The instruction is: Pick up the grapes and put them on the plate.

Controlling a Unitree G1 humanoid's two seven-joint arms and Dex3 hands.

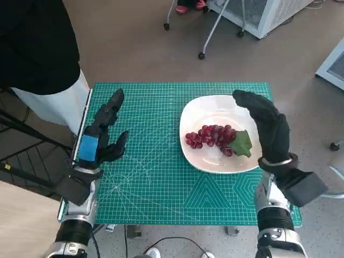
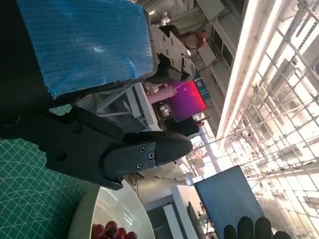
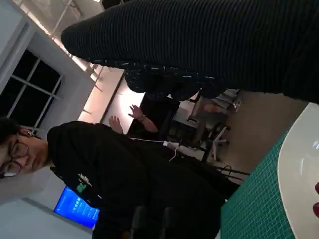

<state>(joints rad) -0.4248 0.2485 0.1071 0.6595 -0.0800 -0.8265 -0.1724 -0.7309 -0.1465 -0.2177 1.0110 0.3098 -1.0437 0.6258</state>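
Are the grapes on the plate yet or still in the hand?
On the plate. The grapes lie on the white plate; the right hand is open beside them, holding nothing.

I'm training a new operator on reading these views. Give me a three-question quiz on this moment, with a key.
1. True or false: the grapes lie on the white plate.
2. Which hand is raised over the plate's edge? A) left hand B) right hand
3. Fill in: the plate sits on a green cutting ____.

Key: 1 true. 2 B. 3 mat. Both hands hold nothing, fingers apart.
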